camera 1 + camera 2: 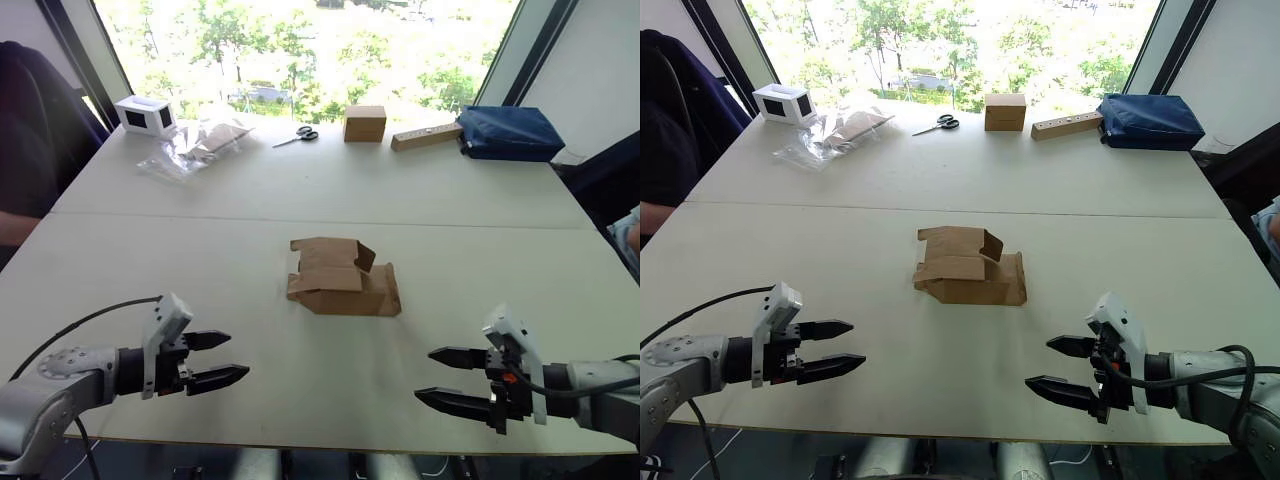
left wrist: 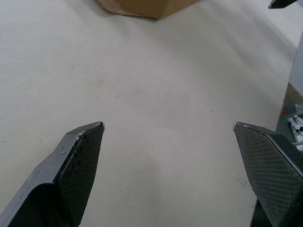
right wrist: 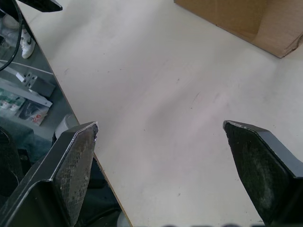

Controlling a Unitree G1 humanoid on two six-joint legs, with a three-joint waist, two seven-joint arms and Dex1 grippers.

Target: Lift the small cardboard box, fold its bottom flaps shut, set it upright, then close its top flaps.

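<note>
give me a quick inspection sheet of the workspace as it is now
surface: pale table, seam across it.
job's things: small cardboard box lying mid-table, flaps loose, untouched.
clutter: far edge holds white box, plastic bag, scissors, cardboard block, wooden bar, blue pouch.
grippers: left pincer and right pincer open, near the front edge, apart from the box.
cables: black cable on the left arm.
surroundings: window with trees; person's arm at left.

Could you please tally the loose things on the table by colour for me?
Brown: 3, the small cardboard box, cardboard block, wooden bar
White: 1, windowed box
Blue: 1, bag
Clear: 1, plastic bag
Black-handled: 1, scissors
Total: 7
</note>
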